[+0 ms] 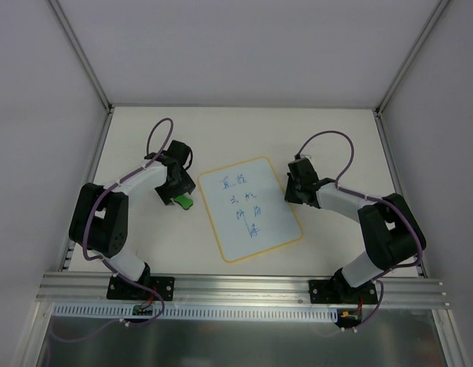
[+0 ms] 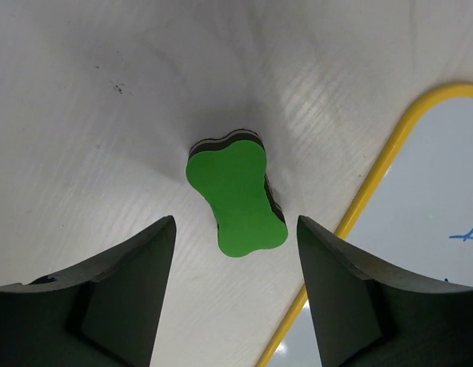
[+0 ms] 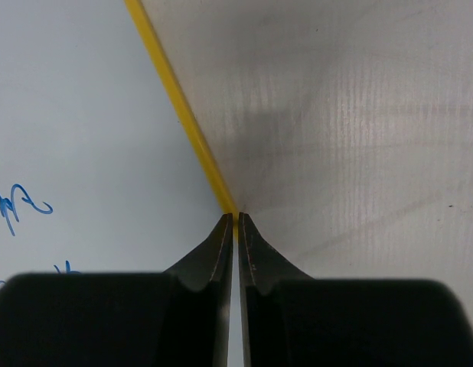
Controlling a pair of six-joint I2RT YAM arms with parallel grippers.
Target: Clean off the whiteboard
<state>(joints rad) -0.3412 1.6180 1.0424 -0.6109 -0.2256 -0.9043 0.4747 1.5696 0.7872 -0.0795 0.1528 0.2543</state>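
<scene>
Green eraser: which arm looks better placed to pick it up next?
Left. The left pincer is open, with the eraser straight ahead between its fingers. The right pincer is shut at the right edge of the whiteboard.

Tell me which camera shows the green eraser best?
Left wrist view: the green eraser lies whole and central before the open left gripper. The top view shows only a green sliver; the right wrist view, none.

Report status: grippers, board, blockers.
Left gripper open over green eraser, not gripped. Right gripper shut, tips at rim of whiteboard. Blue marks unerased.
</scene>
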